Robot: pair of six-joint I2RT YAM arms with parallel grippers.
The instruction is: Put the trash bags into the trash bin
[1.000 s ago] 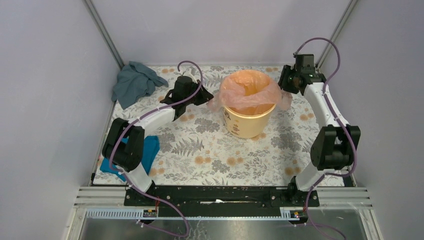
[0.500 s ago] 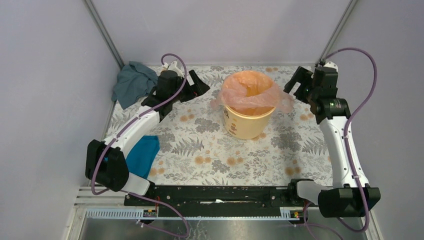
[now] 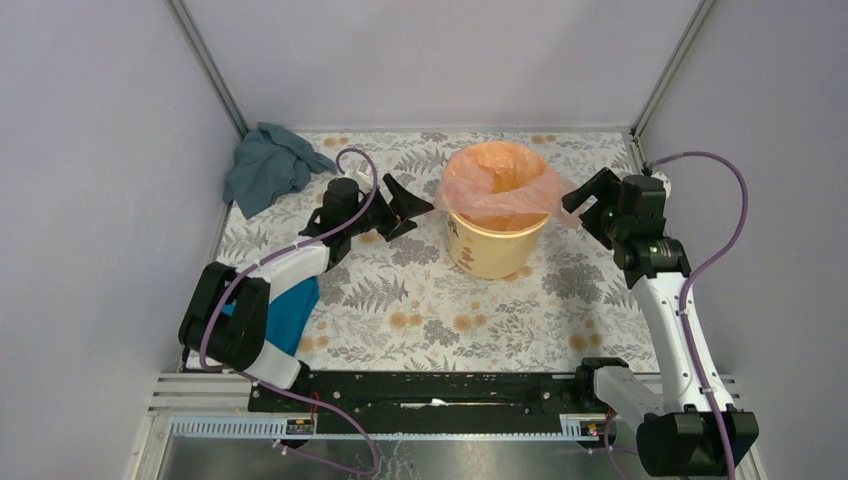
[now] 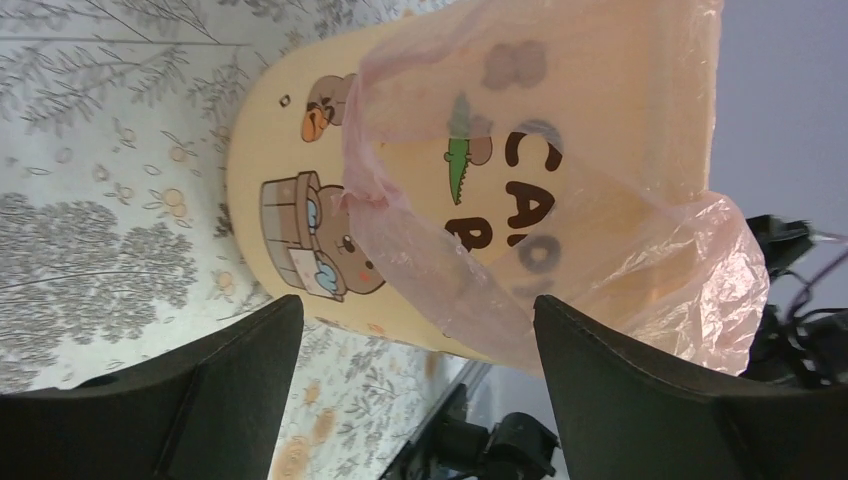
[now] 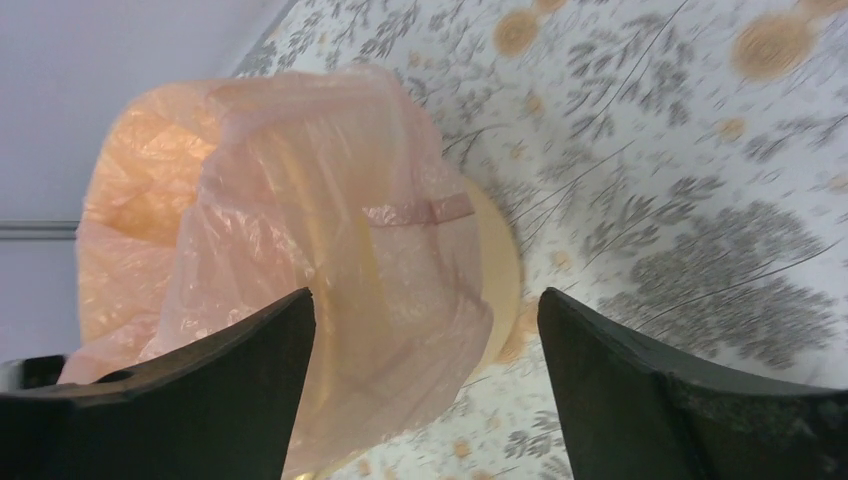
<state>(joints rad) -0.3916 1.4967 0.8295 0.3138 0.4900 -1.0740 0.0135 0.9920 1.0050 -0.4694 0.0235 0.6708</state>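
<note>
Well out past the outer side of my left gripper (image 3: 410, 208) lay the grey-blue cloth (image 3: 268, 165). The bright blue cloth (image 3: 292, 308) sat back behind it by that arm's elbow. Neither belonged to the job.

The left gripper had its fingers spread wide with nothing between them. It pointed at the trash bin (image 3: 495, 250) just ahead, near the plain wall but apart from it.

The trash bags (image 3: 500, 190), a single pale-pink film, sat down inside the bin. The mouth was turned out over the rim and hung down the cream side, straight in front of both grippers. I judged that this overhang was what held the liner open and seated. Inside the bin I saw only the film.

Beyond the bin, my right gripper (image 3: 582, 210) was also spread and empty, facing the draped flap at close range. From above I could not tell whether a fingertip brushed it. With the bag lining the bin, I took the task as nearly done.
</note>
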